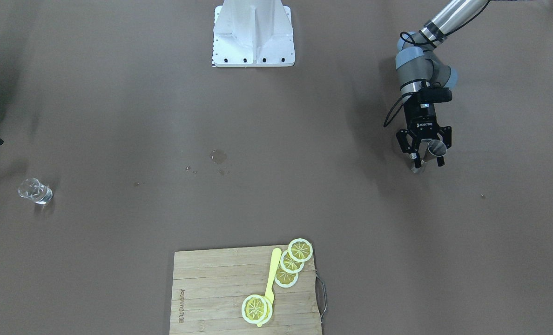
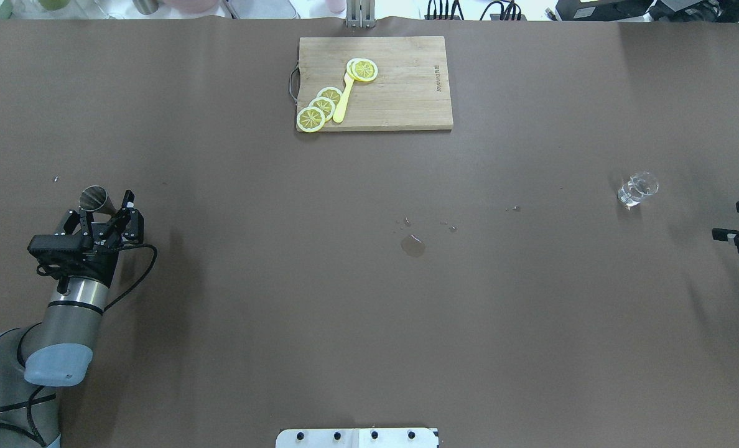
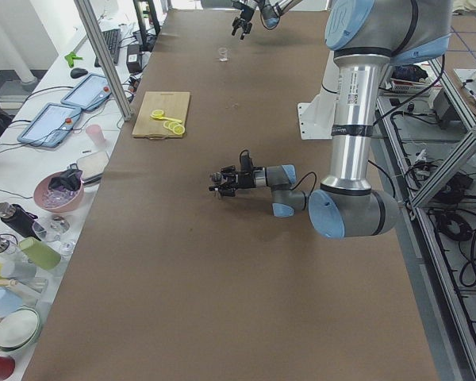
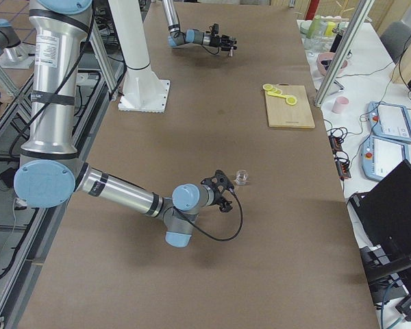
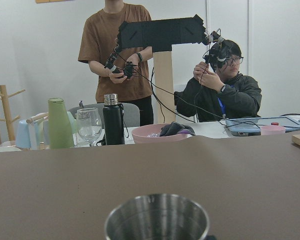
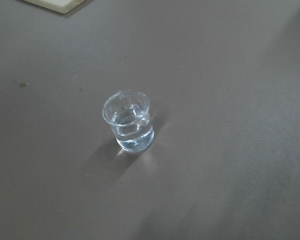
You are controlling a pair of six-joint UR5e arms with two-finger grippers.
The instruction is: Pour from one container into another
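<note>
The steel jigger [image 2: 95, 198] stands upright at the table's left side. My left gripper [image 2: 104, 210] is open, level with the table, with one finger on each side of the jigger; I cannot tell whether they touch it. The front-facing view shows the same jigger [image 1: 431, 153] between those fingers [image 1: 414, 159]. Its rim [image 5: 156, 220] fills the bottom of the left wrist view. Far off on the right stands the clear glass cup [image 2: 637, 188], which seems to hold some clear liquid [image 6: 131, 127]. My right gripper [image 2: 728, 221] is open and holds nothing, a short way from the cup.
A wooden cutting board [image 2: 407, 81] with lemon slices [image 2: 320, 107] and a yellow utensil lies at the far middle. A small wet puddle [image 2: 413, 246] and droplets mark the table's centre. The white robot base [image 1: 253, 35] is on my side. Two operators [image 5: 225, 85] are beyond the far edge.
</note>
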